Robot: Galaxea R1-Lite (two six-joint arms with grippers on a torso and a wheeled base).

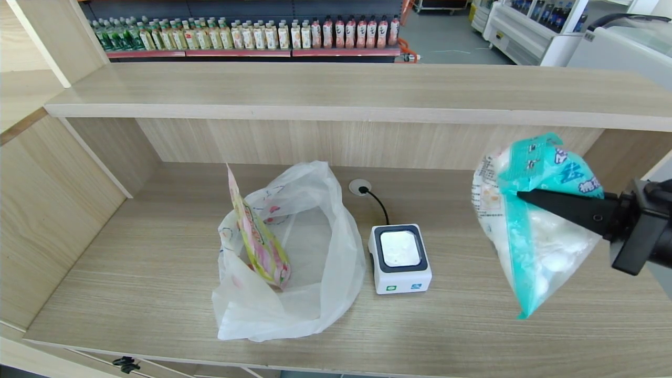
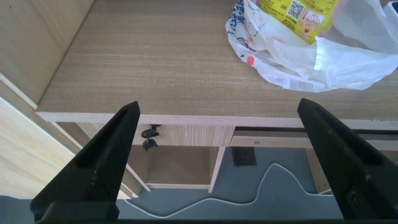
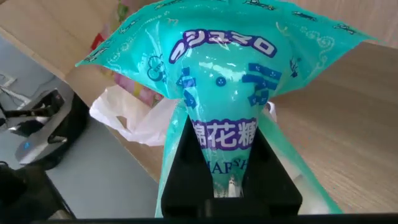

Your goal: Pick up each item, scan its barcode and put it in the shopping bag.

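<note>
A teal and clear bag of white marshmallows point(image 1: 535, 220) hangs in the air to the right of the scanner, with my right gripper point(image 1: 525, 197) shut on its upper part. In the right wrist view the black fingers point(image 3: 186, 162) clamp the teal bag point(image 3: 224, 74). The white barcode scanner point(image 1: 400, 258) stands mid-counter, window facing up. Left of it lies the white plastic shopping bag point(image 1: 310, 262), mouth open, with a yellow and pink packet point(image 1: 260, 236) standing inside. My left gripper point(image 2: 219, 109) is open and holds nothing, in front of the counter's front edge, with the shopping bag point(image 2: 298, 62) beyond it.
The wooden counter point(image 1: 157, 273) is boxed in by a back wall with a raised ledge point(image 1: 341, 89) and a side wall on the left. The scanner's black cable runs to a hole point(image 1: 360, 187) at the back. Bare counter lies left of the bag and right of the scanner.
</note>
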